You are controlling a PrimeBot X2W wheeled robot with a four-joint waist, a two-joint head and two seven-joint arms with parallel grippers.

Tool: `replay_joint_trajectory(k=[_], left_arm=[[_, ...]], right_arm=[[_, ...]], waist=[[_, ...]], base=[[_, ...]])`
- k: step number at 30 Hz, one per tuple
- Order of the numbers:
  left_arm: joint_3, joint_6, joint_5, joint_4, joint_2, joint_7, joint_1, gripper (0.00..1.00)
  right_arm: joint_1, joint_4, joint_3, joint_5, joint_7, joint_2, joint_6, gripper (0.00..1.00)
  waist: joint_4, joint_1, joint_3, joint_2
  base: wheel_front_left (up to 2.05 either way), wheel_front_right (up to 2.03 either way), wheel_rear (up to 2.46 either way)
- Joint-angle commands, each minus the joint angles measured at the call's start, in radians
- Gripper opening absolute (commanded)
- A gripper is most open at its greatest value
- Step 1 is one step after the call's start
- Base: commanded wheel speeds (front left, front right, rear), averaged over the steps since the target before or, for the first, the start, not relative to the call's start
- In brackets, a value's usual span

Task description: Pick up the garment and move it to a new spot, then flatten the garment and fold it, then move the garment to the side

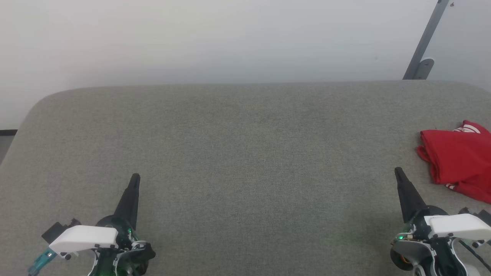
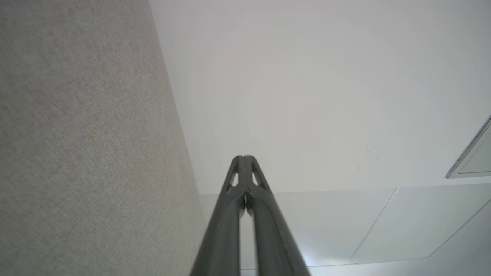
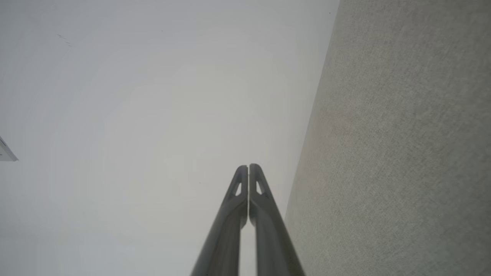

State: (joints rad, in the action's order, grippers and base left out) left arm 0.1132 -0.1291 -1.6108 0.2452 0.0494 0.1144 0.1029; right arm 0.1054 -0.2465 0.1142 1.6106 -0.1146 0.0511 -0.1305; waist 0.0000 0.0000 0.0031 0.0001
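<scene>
A: Arm pose?
B: We note the left gripper and right gripper low over the bench, fingers clenched on nothing and pointing forward.
A: Garment?
B: Folded on the bench, near the right gripper, on its right.

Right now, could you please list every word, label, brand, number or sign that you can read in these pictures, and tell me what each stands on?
None can be read.
The red shirt, folded on the grey table at the robot's right, has white stripes on its trim but no lettering facing the camera.
The left gripper and the right gripper carry no legible marks, and the wall bears no sign.
</scene>
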Motion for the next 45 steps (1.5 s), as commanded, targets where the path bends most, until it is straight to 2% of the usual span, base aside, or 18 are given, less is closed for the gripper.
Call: replay_joint_trajectory(k=[1,45], left_arm=[[0.003,-0.003,-0.003,0.000,-0.001,0.004,0.012,0.00],[0.002,-0.003,-0.004,0.000,-0.001,0.003,0.012,0.00]], right_arm=[[0.006,0.004,0.001,0.004,-0.003,-0.003,0.000,0.00],[0.006,0.004,0.000,0.004,-0.002,-0.003,0.000,0.00]], waist=[[0.000,0.0000,0.000,-0.0001],[0.000,0.0000,0.000,-0.0001]], base=[[0.00,0.00,0.00],[0.00,0.00,0.00]])
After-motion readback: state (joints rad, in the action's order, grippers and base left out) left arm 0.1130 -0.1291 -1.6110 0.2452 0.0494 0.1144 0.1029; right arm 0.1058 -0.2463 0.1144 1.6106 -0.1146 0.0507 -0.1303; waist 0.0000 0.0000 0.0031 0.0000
